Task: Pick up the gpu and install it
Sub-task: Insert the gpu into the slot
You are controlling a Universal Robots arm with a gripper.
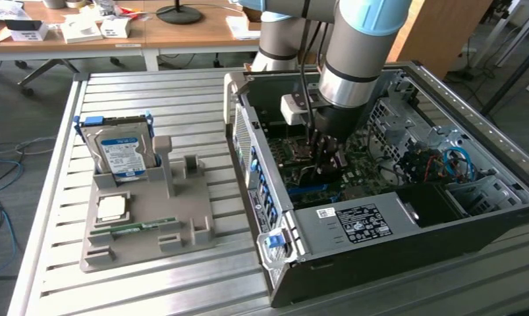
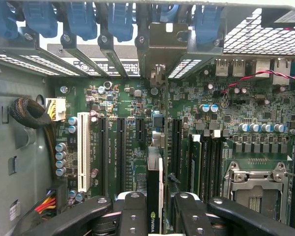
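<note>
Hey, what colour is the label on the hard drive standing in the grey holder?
The hard drive has a blue label, clearest in the exterior view.

gpu (image 2: 155, 178) edge-on, seemingly in gripper (image 2: 160, 212)

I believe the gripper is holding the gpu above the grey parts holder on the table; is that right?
Not quite: the gripper is holding the gpu inside the open computer case, above the motherboard, as the wrist view shows. The grey parts holder sits beside the case.
</note>
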